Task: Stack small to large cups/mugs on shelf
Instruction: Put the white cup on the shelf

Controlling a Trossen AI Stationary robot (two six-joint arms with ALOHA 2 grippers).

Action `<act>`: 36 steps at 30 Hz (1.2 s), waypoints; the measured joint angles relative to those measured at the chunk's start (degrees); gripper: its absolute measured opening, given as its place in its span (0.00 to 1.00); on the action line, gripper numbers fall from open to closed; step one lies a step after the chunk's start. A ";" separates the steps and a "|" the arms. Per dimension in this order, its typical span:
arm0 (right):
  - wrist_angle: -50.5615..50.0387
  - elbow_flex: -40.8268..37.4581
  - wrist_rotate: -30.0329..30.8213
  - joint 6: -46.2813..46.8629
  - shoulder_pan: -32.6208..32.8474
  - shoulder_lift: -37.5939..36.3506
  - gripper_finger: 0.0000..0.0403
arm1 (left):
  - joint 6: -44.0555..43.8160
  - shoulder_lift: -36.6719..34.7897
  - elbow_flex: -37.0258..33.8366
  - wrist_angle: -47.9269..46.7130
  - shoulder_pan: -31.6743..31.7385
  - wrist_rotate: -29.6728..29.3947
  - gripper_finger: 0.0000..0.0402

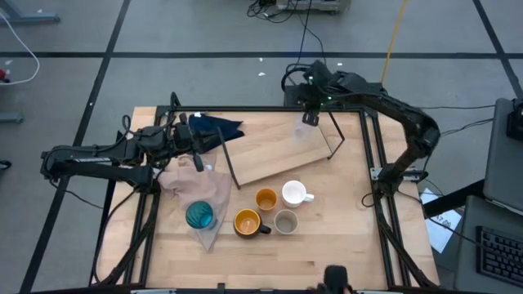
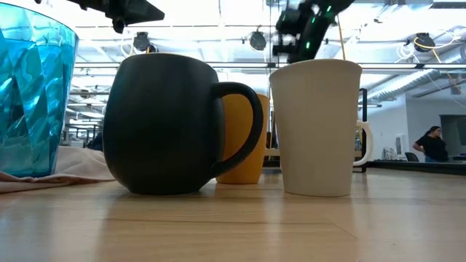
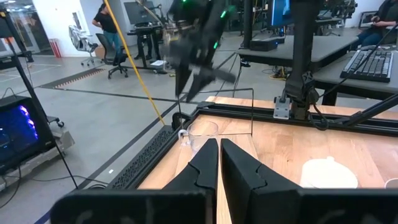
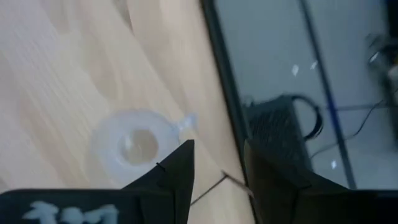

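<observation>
Clear cup is sitting on the shelf, upper middle. The right gripper is hanging above it, half open, holding nothing; it should move back to the right, clear of the shelf, fast.

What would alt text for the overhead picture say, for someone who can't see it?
Seen from above, the right claw hangs open over a clear cup on a wooden shelf. The left claw, shut, rests over cloths beside a teal tumbler; four more cups cluster in front.
</observation>
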 joint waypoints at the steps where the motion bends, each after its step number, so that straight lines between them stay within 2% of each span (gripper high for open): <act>1: 0.56 0.00 -0.19 0.86 0.64 -1.84 0.32 | 0.00 -0.01 0.00 0.00 0.00 0.00 0.05; 5: 1.63 0.00 -1.04 5.44 4.42 -9.78 0.32 | 0.00 0.00 0.00 0.00 0.00 0.00 0.05; 10: 1.58 0.00 -7.97 10.63 10.90 -19.25 0.32 | -0.04 -0.02 0.00 0.00 0.00 0.00 0.05; 17: 2.61 -1.76 -8.40 18.29 22.42 -26.85 0.32 | -0.04 -0.01 0.00 0.02 0.00 0.00 0.05; 22: 2.98 -6.65 -7.39 19.56 30.31 -31.05 0.32 | -0.13 -0.01 0.00 0.02 0.00 0.00 0.05; 25: 1.98 -9.72 -3.60 21.35 33.50 -34.77 0.32 | -0.31 0.00 0.00 0.02 0.00 0.12 0.05; 31: 1.26 -17.82 0.87 27.21 36.88 -46.24 0.32 | -0.28 -0.02 0.00 0.02 0.00 0.35 0.05; 36: 8.39 -29.38 1.46 31.42 37.85 -55.88 0.32 | -0.28 -0.02 0.00 0.04 0.00 0.37 0.05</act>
